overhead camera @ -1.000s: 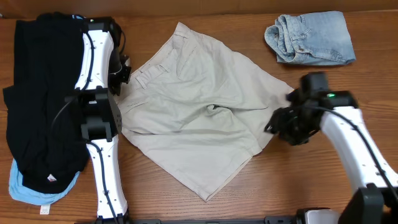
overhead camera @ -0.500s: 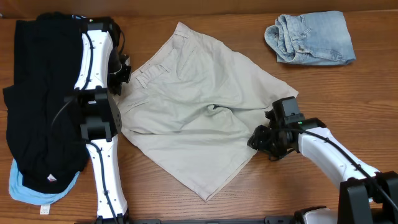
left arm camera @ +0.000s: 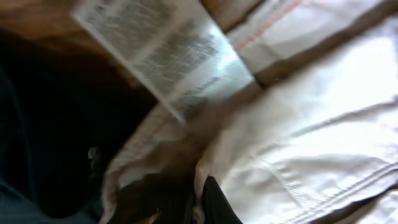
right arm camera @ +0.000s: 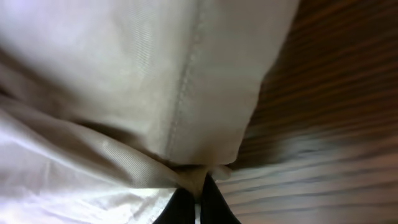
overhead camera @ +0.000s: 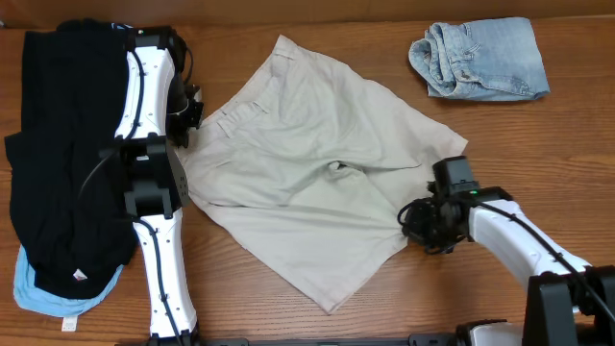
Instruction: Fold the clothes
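the overhead view is bright and even, with soft light that seems to come from above. shadows are short and soft, only a thin dark line along the edges of the shorts and under the arms. the table has a mild sheen but no hard glare. the black garments are so dark that their folds almost disappear. this view is sharp to its edges.

the left wrist view is very close and strongly blurred; the print on the label cannot be read, and the left part sinks into shadow.

the right wrist view is dimmer, the cloth soft, a deep shadow under its fold, and the wood grain smeared on the right.
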### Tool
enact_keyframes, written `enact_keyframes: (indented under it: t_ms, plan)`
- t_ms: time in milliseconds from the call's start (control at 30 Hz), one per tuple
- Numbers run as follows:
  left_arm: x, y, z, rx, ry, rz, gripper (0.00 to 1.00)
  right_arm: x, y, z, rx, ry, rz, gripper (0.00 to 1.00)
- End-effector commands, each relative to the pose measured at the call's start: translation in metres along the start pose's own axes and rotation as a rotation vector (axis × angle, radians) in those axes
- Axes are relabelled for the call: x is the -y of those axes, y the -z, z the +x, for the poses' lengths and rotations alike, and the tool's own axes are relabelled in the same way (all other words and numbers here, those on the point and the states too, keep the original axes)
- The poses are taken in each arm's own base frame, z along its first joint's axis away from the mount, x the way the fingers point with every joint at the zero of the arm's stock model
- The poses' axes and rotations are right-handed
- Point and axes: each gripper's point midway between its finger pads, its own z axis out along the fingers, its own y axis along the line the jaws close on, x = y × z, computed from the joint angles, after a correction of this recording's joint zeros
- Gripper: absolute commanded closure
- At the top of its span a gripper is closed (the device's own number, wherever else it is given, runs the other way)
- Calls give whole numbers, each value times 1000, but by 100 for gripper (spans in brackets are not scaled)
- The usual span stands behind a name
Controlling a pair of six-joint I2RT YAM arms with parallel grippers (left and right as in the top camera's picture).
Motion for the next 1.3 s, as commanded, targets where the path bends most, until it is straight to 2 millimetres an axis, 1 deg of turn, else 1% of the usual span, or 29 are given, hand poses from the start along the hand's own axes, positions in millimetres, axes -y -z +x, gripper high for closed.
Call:
enact_keyframes:
  t_ms: [0, 67, 100, 167, 200, 233, 267, 300, 333, 400, 433, 467, 500, 533, 600, 633, 667, 733, 767, 833, 867, 900, 967, 1033, 1133, 1267]
  plan:
    - [6, -4, -1, -8, 17, 17, 96, 12, 9, -10, 42, -20, 13, 96]
    - [7, 0, -1, 0, 16, 16, 96, 9, 16, -12, 37, -7, -16, 96]
    - [8, 2, -1, 4, 14, 16, 96, 6, 20, -12, 32, 7, -29, 95]
    - [10, 11, 0, 27, 10, 16, 96, 2, 32, -13, 28, 25, -39, 76]
    - [12, 18, 0, 43, 7, 13, 88, -1, 39, -13, 28, 37, -38, 58]
    - [13, 26, 1, 61, 4, 11, 74, -3, 46, -13, 29, 50, -39, 48]
    - [14, 35, 2, 82, 0, 8, 54, -7, 56, -13, 34, 63, -40, 40]
    - [16, 46, 4, 108, -7, 4, 43, -10, 65, -13, 40, 81, -43, 35]
    - [18, 57, 6, 136, -11, 1, 33, -14, 77, -14, 53, 97, -45, 30]
    - [23, 85, 12, 204, -22, -6, 21, -21, 99, -18, 89, 117, -48, 27]
    - [26, 100, 16, 240, -39, -8, 18, -25, 111, -20, 110, 131, -51, 25]
    - [33, 116, 21, 282, -78, 3, 17, -29, 119, -21, 126, 149, -57, 25]
    - [46, 132, 25, 329, -145, 36, 16, -33, 129, -23, 147, 165, -65, 25]
    - [64, 150, 28, 392, -230, 80, 14, -37, 137, -25, 164, 174, -72, 25]
    - [102, 183, 26, 537, -389, 146, 11, -40, 147, -30, 197, 180, -71, 25]
    - [119, 199, 22, 615, -460, 144, 8, -41, 150, -32, 209, 183, -70, 25]
    - [131, 210, 14, 678, -497, 120, 5, -42, 152, -33, 215, 184, -72, 25]
    - [151, 227, -3, 784, -537, 71, 2, -42, 152, -33, 217, 185, -73, 25]
    - [166, 233, -16, 839, -563, 58, 1, -42, 152, -33, 214, 184, -72, 25]
    - [184, 236, -35, 902, -589, 53, 2, -42, 152, -32, 211, 183, -71, 25]
    - [190, 235, -48, 930, -579, 46, 3, -42, 152, -32, 210, 183, -70, 25]
    - [194, 233, -60, 952, -560, 38, 4, -41, 152, -32, 210, 183, -69, 25]
    - [198, 222, -85, 977, -535, 34, 5, -41, 152, -32, 210, 183, -69, 25]
    - [199, 205, -107, 983, -516, 36, 5, -41, 152, -32, 210, 183, -69, 25]
    - [192, 175, -132, 957, -479, 55, 5, -40, 152, -33, 215, 182, -59, 25]
    - [186, 139, -151, 916, -478, 118, 6, -36, 152, -35, 226, 179, -36, 25]
